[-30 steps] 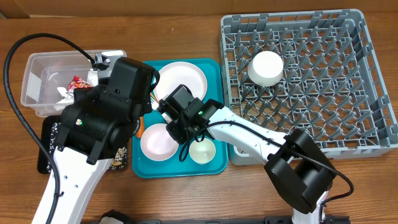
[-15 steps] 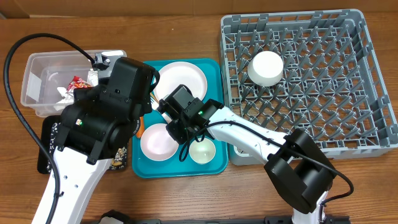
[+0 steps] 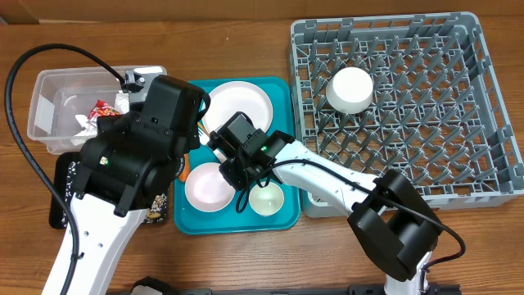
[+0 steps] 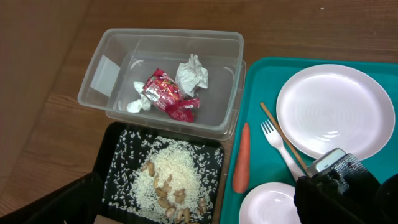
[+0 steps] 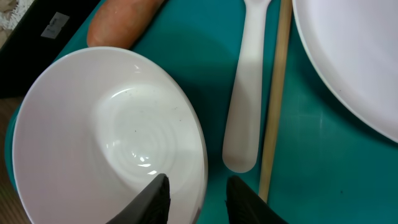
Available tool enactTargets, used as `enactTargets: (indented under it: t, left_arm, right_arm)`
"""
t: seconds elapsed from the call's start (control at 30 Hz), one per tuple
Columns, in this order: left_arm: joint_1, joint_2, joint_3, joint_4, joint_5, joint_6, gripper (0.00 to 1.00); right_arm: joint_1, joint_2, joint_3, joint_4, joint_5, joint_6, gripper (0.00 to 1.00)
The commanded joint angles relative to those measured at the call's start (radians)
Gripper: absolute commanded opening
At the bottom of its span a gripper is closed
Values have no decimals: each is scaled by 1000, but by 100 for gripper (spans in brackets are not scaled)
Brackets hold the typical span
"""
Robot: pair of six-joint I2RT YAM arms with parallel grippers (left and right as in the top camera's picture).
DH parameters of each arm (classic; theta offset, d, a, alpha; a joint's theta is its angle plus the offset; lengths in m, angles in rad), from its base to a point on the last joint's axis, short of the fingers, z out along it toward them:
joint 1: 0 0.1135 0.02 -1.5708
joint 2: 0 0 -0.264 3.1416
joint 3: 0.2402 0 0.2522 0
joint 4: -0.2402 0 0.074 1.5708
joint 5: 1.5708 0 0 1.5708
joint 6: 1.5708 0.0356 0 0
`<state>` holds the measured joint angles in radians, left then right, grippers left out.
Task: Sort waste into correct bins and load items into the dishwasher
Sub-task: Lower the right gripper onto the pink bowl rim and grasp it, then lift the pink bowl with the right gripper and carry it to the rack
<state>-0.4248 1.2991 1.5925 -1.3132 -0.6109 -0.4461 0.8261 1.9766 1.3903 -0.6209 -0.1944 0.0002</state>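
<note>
My right gripper stands open astride the right rim of the pale-pink bowl, one finger inside, one outside, with small gaps on both sides. Beside it on the teal tray lie the white fork, the chopstick, the carrot and the plate. The clear tub holds the red wrapper and paper wads. Rice and nuts lie in the black tray. My left arm hovers over that tray, gripper open and empty.
The grey dish rack fills the right side with a white bowl upside down in it. A small cup stands on the teal tray near the bowl. A black cable loops at the left.
</note>
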Motion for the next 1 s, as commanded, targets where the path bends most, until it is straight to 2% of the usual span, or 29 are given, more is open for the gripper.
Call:
enactTargets:
  t: [0.0, 0.2, 0.33, 0.53, 0.77, 0.97]
  left_arm:
    - [-1, 3, 13, 2, -17, -14, 100]
    - [-1, 6, 13, 5, -17, -14, 100]
    - [-1, 6, 13, 4, -17, -14, 100]
    - [-1, 6, 13, 4, -17, -14, 100]
    - [-1, 6, 13, 4, -17, -14, 100]
    - [-1, 6, 13, 4, -17, -14, 100]
  right_arm:
    - [0, 19, -10, 4, 3, -1, 32]
    - [0, 26, -10, 5, 3, 0, 28]
    - [0, 26, -10, 11, 3, 2, 21]
    - [0, 26, -8, 14, 3, 3, 19]
    - [0, 23, -4, 14, -1, 3, 4]
    - [-2, 18, 30, 14, -21, 3, 4]
